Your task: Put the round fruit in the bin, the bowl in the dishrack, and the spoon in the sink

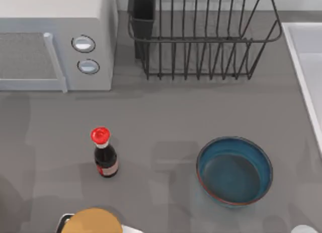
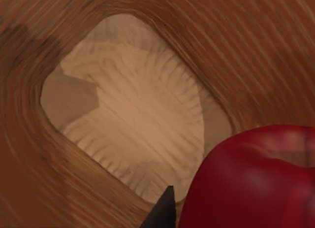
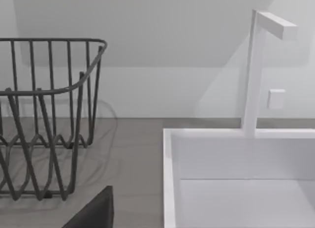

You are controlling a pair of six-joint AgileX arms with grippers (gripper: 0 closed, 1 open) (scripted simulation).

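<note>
One step is in hand, as I judge it – the drop of the round fruit (image 2: 251, 183) into the bin (image 2: 256, 55). In the left wrist view the left gripper (image 2: 167, 211) hangs above the bin's mouth and looks straight down into it, past wood-grained walls to a pale crinkled lining at the bottom. The glossy red fruit is close under the camera with one dark fingertip (image 2: 162, 214) against its side, so I take the gripper to be clamped on it.

To do this well, the fruit should be brought nearer the middle of the opening before the grip is let go. It overlaps the edge of the lining on one side, and a round, smooth thing that clips the wall could bounce or roll. A low, steady release straight down suits it, then a clean lift away.

The right gripper (image 3: 93, 211) is idle and faces the right end of the dishrack (image 3: 54, 114) and the sink (image 3: 170, 179), low over the table; whether it is open I cannot tell.

On the table, the bowl (image 1: 234, 171) sits near and to the right, upright – well apart from the dishrack (image 1: 201, 42) at the far middle, with the sink (image 1: 302, 62) along the right edge
</note>
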